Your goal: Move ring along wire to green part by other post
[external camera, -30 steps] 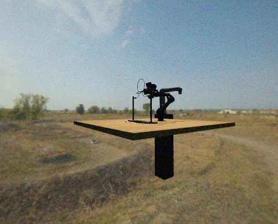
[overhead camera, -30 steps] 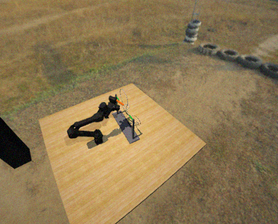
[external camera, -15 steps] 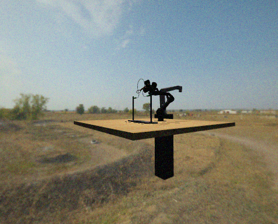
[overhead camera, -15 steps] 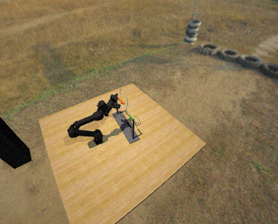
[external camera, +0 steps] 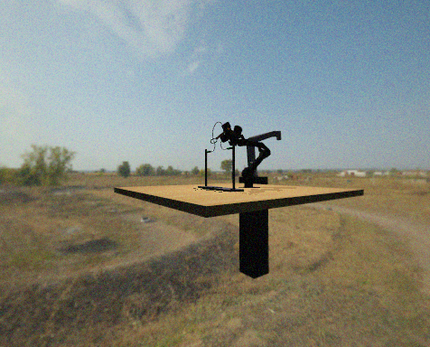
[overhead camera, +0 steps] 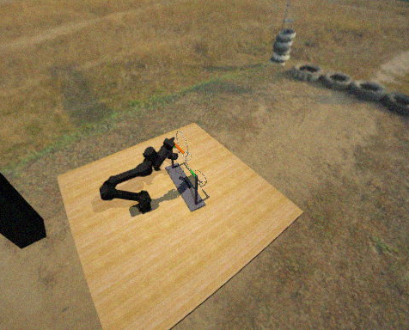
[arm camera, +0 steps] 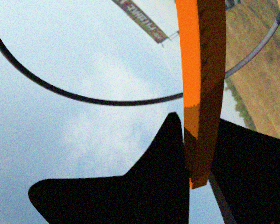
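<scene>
Post of thick black (overhead camera: 15,210) juts in at the far left of the top view, over dry, grassy ground. Right of it lies a square wooden table (overhead camera: 178,257) (external camera: 210,199), with the black robot arm (overhead camera: 128,177) (external camera: 263,150) folded low near its base and reaching towards a wire stand. The claw (overhead camera: 173,145) (external camera: 222,136) (arm camera: 181,118) is closed on the orange handle (overhead camera: 179,148) (arm camera: 192,65), which runs up between its dark fingers in the wrist view.

Beneath the claw area stands the left post (overhead camera: 172,161) (external camera: 234,168), rising from a dark, narrow base plate (overhead camera: 199,206) (external camera: 219,189). Next comes the thin wire (overhead camera: 187,143) (external camera: 212,130) (arm camera: 120,103), bent into a tall arch. The small ring (overhead camera: 191,155) (external camera: 210,142) is at the handle's far end, between the two posts, near the foot of that arch; it looks to be around the wire, but the detail is too small to tell whether they touch. Farther right, a green part (overhead camera: 192,173) of the wire meets the right post (overhead camera: 196,190) (external camera: 206,168), with a smaller loop beside it. Beyond the table, at upper right, are stacked tyres (overhead camera: 282,48) and a row of tyres (overhead camera: 338,79) on the ground.
</scene>
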You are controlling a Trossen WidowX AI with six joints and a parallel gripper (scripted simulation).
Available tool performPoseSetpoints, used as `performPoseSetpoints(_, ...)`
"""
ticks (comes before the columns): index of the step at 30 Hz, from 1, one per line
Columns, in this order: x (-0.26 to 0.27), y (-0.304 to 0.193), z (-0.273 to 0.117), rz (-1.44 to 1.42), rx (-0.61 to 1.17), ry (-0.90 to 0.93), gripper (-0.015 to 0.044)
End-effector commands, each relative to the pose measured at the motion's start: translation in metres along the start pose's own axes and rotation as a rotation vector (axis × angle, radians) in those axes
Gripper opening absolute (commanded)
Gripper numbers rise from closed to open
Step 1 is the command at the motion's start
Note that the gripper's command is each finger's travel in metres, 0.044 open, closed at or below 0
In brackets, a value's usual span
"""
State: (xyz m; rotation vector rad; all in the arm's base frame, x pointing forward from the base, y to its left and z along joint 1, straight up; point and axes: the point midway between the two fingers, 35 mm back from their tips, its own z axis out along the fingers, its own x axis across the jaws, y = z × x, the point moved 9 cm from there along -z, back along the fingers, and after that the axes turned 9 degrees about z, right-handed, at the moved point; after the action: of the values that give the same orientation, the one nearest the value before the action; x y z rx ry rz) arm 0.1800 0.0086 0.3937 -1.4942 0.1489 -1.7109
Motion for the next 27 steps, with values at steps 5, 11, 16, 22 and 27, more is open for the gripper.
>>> performPoseSetpoints(5, 0.005, -0.001, 0.0, -0.049, -0.007, -0.046, -0.015)
performPoseSetpoints(11, 0.008, -0.003, 0.001, -0.103, -0.018, -0.094, -0.015)
performPoseSetpoints(16, 0.01, -0.004, 0.001, -0.152, -0.029, -0.136, -0.015)
performPoseSetpoints(22, 0.012, -0.005, 0.002, -0.213, -0.042, -0.186, -0.015)
performPoseSetpoints(27, 0.013, -0.006, 0.003, -0.264, -0.053, -0.227, -0.015)
